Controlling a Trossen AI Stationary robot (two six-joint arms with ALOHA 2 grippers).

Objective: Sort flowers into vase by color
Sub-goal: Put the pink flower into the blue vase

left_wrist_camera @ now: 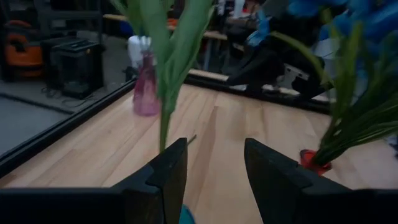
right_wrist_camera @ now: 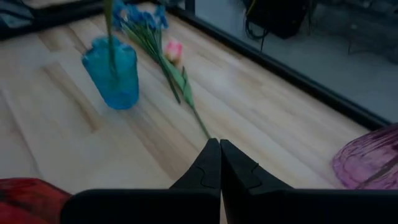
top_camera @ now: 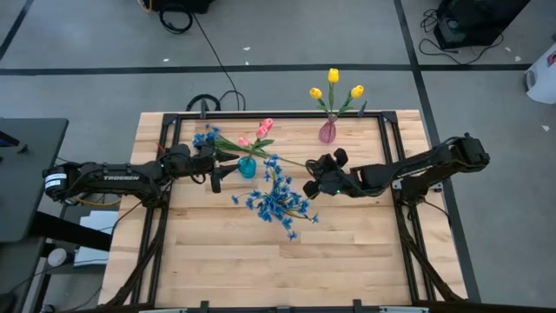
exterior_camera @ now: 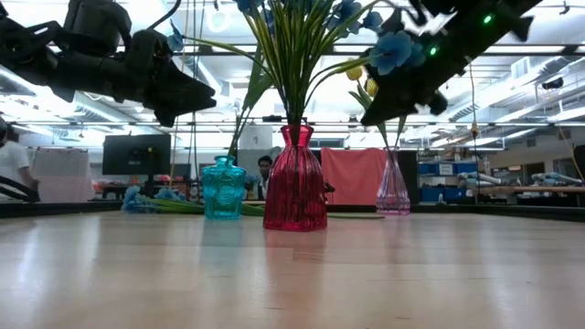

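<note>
red vase (exterior_camera: pixel 294 179) of blue sprays (top_camera: pixel 276 202) nearest; left gripper (left_wrist_camera: pixel 214 165) half open, nothing held, over teal vase (top_camera: pixel 248 167); right gripper (right_wrist_camera: pixel 219 163) shut, empty; loose pink tulip (right_wrist_camera: pixel 173 51) could be swept off table (top_camera: pixel 347 243); yellow tulips (top_camera: pixel 334 87) farthest.

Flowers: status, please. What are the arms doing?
Left fingers open, raised beside teal vase. Right fingers shut well above a stem lying on the table. Blue sprays in red vase.

"TROSSEN" in white on the left arm (top_camera: pixel 113 177)
</note>
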